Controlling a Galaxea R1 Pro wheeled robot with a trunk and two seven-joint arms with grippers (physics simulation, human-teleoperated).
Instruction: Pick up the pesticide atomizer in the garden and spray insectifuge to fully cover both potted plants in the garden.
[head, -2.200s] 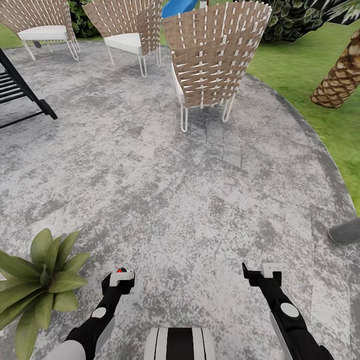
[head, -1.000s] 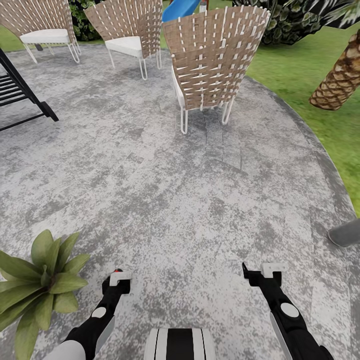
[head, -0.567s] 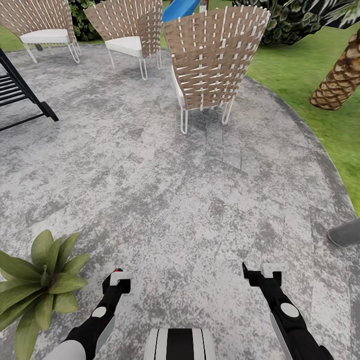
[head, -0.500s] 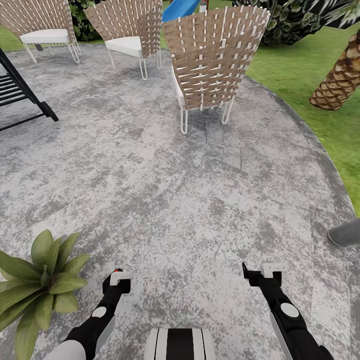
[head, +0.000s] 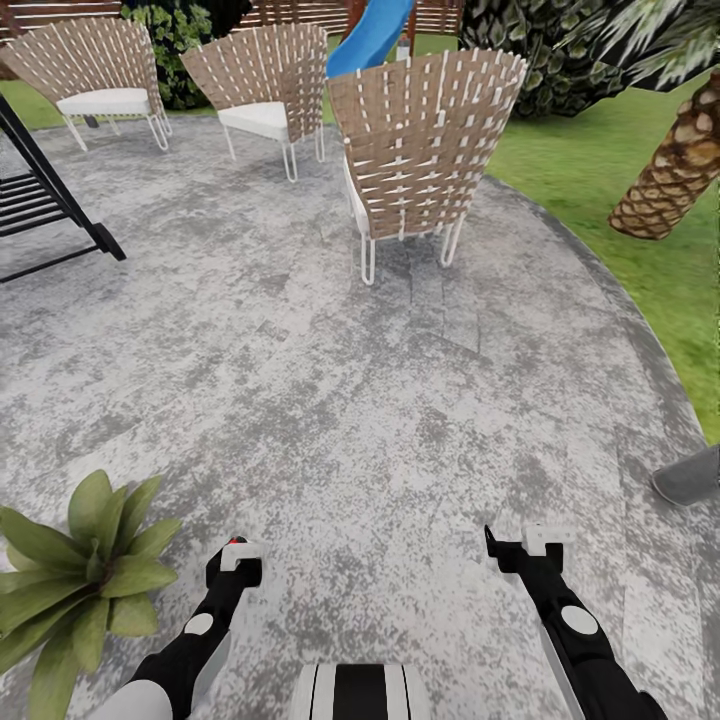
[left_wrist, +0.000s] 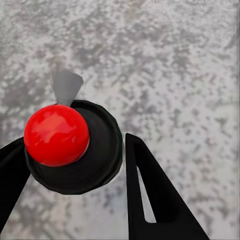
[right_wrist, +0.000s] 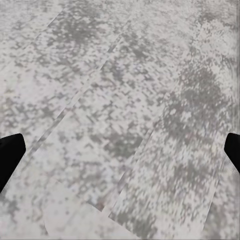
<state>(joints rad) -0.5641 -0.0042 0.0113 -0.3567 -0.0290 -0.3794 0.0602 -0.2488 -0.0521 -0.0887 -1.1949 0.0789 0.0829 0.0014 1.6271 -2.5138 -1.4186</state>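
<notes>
My left gripper (head: 237, 553) grips the spray bottle (left_wrist: 70, 145), red tip up, above the paving (head: 330, 380). My right gripper (head: 520, 545) is spread wide, empty. One potted plant (head: 80, 575) sits near left.

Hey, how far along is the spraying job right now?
Done: the pesticide atomizer is picked up, clamped in the left gripper; its red tip shows in the left wrist view. In hand: the robot stands on the paved circle beside one potted plant. Left: no whitish specks show on its leaves, so spraying looks unstarted. The right gripper is open, holding nothing.
</notes>
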